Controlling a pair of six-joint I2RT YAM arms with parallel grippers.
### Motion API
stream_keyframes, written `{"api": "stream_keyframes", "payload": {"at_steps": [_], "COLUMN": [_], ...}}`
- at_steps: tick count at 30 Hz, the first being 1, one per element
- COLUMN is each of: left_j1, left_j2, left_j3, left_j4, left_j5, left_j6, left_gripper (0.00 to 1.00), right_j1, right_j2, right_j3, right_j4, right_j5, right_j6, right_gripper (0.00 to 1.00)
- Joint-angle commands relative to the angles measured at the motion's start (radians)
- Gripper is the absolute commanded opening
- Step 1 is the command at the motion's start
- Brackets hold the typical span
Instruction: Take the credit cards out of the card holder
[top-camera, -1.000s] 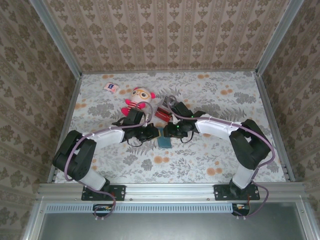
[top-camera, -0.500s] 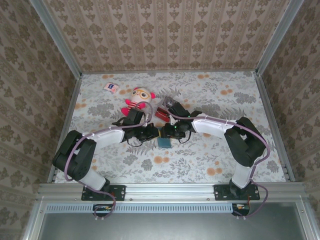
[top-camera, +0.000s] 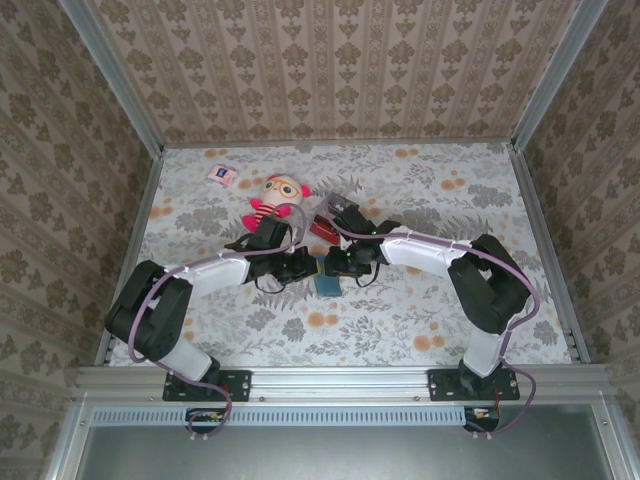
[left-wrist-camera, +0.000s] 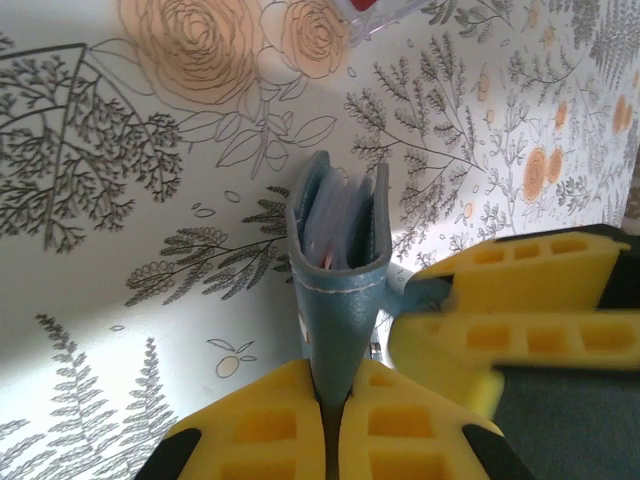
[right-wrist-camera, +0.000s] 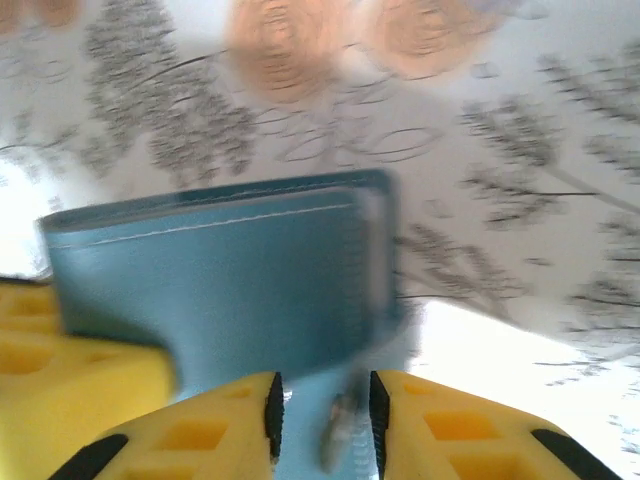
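The left gripper (left-wrist-camera: 333, 400) was closed on the fold of the card holder (left-wrist-camera: 335, 290), which was stood on edge with its pale slots slightly parted. A flap of it was by the part-open right gripper (right-wrist-camera: 322, 400). It was kept mid-table (top-camera: 420, 300), near a red-and-black pile (top-camera: 324, 228) and a plush doll (top-camera: 277, 197).

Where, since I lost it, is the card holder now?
The card holder is mid-table in the top view, gripped by the left gripper, with the right gripper open beside it, just nearer than the red pile.
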Motion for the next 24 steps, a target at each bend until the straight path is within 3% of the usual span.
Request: {"api": "stream_keyframes", "payload": {"at_steps": [1, 5, 10, 13, 17, 24], "left_j1": [0.01, 0.01, 0.01, 0.01, 0.01, 0.019], "left_j2": [-0.013, -0.006, 0.004, 0.011, 0.015, 0.006], "left_j3": [0.018, 0.022, 0.035, 0.044, 0.055, 0.094], "left_j4": [-0.047, -0.047, -0.06, -0.078, -0.101, -0.194], "left_j5": [-0.023, -0.018, -0.014, -0.018, -0.017, -0.071], "left_j6": [0.026, 0.029, 0.034, 0.037, 0.034, 0.048], "left_gripper": [0.0, 0.0, 0.0, 0.01, 0.19, 0.62], "right_j1": [-0.015, -0.015, -0.016, -0.016, -0.017, -0.021], "right_j2": [-0.008, -0.007, -0.005, 0.022, 0.045, 0.046], "right_j3": [-0.002, 0.007, 0.004, 0.023, 0.03, 0.018], "right_j4": [-0.113, -0.141, -0.035, -0.037, -0.043, -0.033], "right_j5": [0.126, 0.135, -0.012, -0.024, -0.009, -0.004], "right_j6": [0.034, 0.038, 0.006, 0.007, 0.013, 0.013], "right_gripper": [0.31, 0.29, 0.32, 0.31, 0.28, 0.16]}}
